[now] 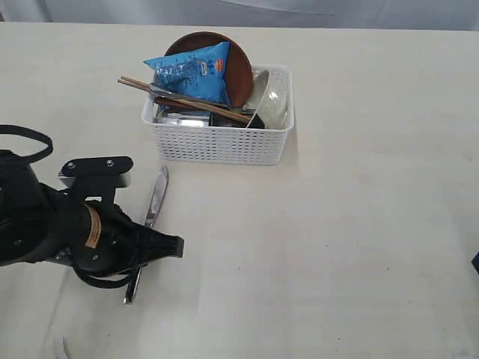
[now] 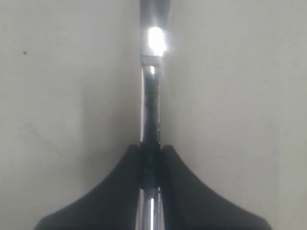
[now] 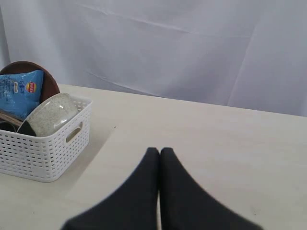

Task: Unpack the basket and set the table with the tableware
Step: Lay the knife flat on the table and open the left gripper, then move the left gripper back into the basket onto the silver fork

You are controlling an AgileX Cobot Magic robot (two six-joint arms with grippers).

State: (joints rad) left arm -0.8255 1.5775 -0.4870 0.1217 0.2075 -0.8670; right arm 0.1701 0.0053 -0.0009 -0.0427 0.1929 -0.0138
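The white basket [image 1: 217, 142] stands at the back middle of the table [image 1: 359, 224]. In it the brown plate [image 1: 239, 67] leans upright, and the grey-green bowl [image 1: 273, 97] lies tilted at the right end. The chopsticks [image 1: 138, 84] and a red-brown spoon handle [image 1: 202, 107] lie across it. Something of steel [image 1: 183, 118] shows below them. My left gripper [image 1: 144, 250] is shut on the handle of a steel knife [image 1: 157, 198], low over the table in front of the basket. In the left wrist view the fingers [image 2: 129, 163] pinch the knife [image 2: 149, 96]. My right gripper [image 3: 159, 152] is shut with nothing in it.
A blue snack packet [image 1: 191, 71] rests on top of the tableware in the basket. In the right wrist view the basket [image 3: 43, 153] is off to one side, with bare tabletop [image 3: 216, 143] ahead. A white curtain [image 3: 192, 48] hangs behind the table.
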